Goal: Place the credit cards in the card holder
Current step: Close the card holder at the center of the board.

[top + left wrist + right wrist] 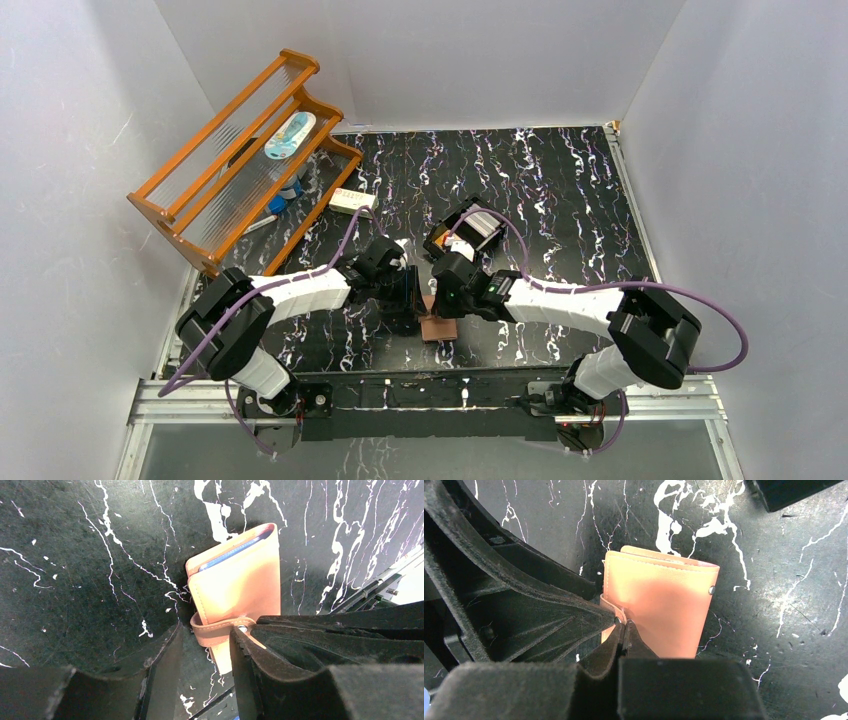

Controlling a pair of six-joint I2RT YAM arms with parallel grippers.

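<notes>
Right end effector clamped tight at the snap tab, and the card holder lies folded on the worktop!
Those tips look to have the strap's end nipped, though it's so thin I can't swear to it. Left end effector stands part open, jaws either side of the tab loop, gripping nothing I can see. The holder sits between the two arms, close to the near edge rail, so there's little room that way. Soft, light leather, I'd judge: it'll flop and skid if tugged, so pin the cover flat and peel by the tab. Black tray sits just beyond, wooden rack far left. Open worktop runs right and far for swinging.
</notes>
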